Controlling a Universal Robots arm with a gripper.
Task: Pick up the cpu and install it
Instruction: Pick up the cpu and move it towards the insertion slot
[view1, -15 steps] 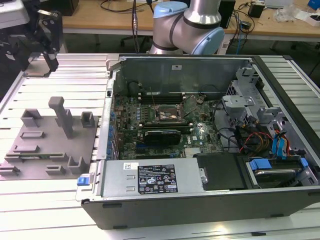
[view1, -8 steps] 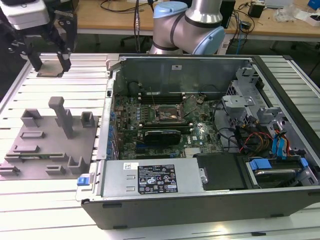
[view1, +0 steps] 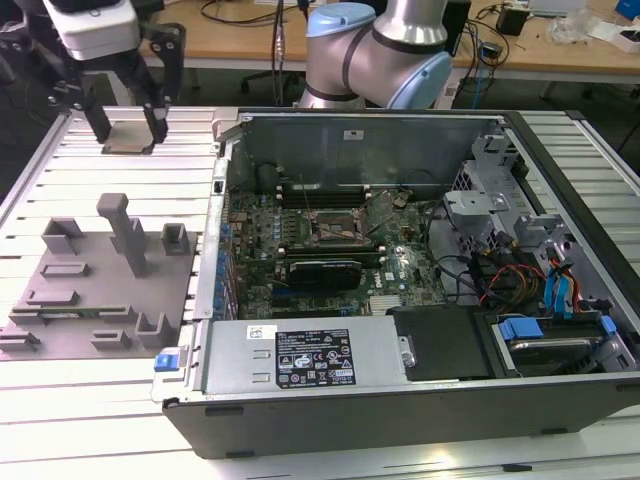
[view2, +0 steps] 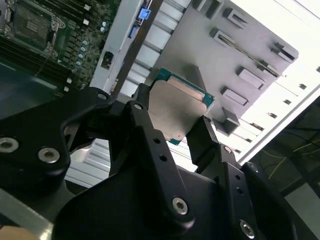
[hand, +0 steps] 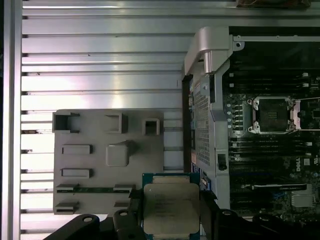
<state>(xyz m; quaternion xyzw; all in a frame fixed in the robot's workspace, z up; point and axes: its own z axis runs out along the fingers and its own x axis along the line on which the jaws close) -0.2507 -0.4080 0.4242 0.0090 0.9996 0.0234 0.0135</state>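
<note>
The cpu (view1: 128, 136), a flat square chip with a pale metal top and a thin green rim, sits between the black fingers of my gripper (view1: 129, 132). The gripper is shut on two opposite edges of the chip. It hangs at the far back of the exterior view's left, over the slatted aluminium table and outside the computer case. In both wrist views the cpu (view2: 177, 107) (hand: 170, 207) shows metal top up, level between the two fingers (view2: 142, 125). The open processor socket (view1: 335, 228) (hand: 272, 114) lies on the motherboard inside the case, well away from the chip.
A grey moulded fixture plate (view1: 100, 290) (hand: 107, 150) with upright posts lies on the table (view1: 60, 400) beside the open case (view1: 400, 420). A long grey box with a white label (view1: 310, 355) runs along the case's near side. Drive bays and cables (view1: 530, 290) fill the exterior view's right.
</note>
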